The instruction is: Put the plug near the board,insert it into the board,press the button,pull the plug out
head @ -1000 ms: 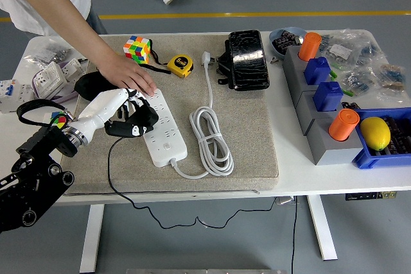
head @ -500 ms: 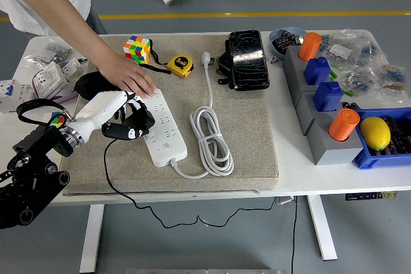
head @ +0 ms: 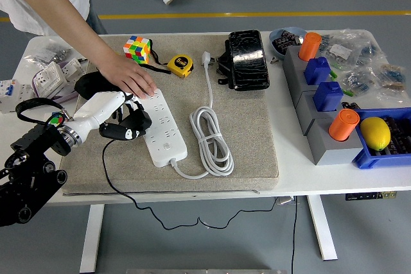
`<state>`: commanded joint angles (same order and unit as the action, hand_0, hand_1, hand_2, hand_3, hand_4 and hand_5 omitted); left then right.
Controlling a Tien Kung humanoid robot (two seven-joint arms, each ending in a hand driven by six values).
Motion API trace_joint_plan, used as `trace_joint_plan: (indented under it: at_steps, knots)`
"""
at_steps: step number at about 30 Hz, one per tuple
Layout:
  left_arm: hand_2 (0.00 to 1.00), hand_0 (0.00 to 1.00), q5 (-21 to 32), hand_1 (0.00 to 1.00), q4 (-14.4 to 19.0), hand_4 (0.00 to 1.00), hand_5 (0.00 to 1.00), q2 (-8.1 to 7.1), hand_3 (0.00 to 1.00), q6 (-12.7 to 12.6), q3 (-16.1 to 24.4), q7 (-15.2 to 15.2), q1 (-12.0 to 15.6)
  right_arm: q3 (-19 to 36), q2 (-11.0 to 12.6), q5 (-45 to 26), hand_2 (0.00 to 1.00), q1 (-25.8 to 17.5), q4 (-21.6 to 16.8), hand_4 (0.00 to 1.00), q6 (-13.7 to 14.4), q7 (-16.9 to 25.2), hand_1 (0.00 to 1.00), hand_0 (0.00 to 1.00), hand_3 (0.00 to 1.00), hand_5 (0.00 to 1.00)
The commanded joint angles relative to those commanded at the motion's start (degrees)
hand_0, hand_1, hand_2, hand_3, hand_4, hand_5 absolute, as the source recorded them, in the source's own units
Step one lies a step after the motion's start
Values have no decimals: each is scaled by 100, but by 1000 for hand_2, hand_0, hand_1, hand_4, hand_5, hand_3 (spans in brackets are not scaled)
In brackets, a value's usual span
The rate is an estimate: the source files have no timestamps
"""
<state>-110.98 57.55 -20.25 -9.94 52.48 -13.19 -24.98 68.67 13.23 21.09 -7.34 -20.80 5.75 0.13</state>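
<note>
Left hand (head: 122, 117) clamps the black plug (head: 128, 126) at the board's (head: 160, 129) nine o'clock edge, not visibly seated; button and pull-out remain.

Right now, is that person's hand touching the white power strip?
Touching. The head view shows the person's hand resting flat on the far end of the power strip.

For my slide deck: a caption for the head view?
Left hand holds black plug beside white power strip; person's hand steadies it.

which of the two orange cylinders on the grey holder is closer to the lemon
The orange cylinder at the holder's near end, right beside the blue bin holding the lemon. The other orange cylinder stands at the far end.
</note>
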Motion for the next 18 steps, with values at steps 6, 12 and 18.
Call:
trace_joint_plan:
  at_steps: [6, 12, 18]
  knots:
    - [379, 258, 6, 294, 2, 679, 59, -30, 530, 61, 13, -4, 12, 8, -4, 10, 635, -13, -4, 907, -1, 3, 650, 559, 532, 458]
    - [383, 260, -31, 298, -41, 681, 58, -36, 530, 60, 0, 22, -4, 17, -6, 11, 635, -2, -3, 906, -1, 2, 650, 558, 532, 460]
    - [499, 281, 10, 380, -56, 698, 72, -46, 556, 127, 3, 54, -12, 35, 1, 20, 635, -9, -7, 906, 0, 1, 650, 559, 533, 457]
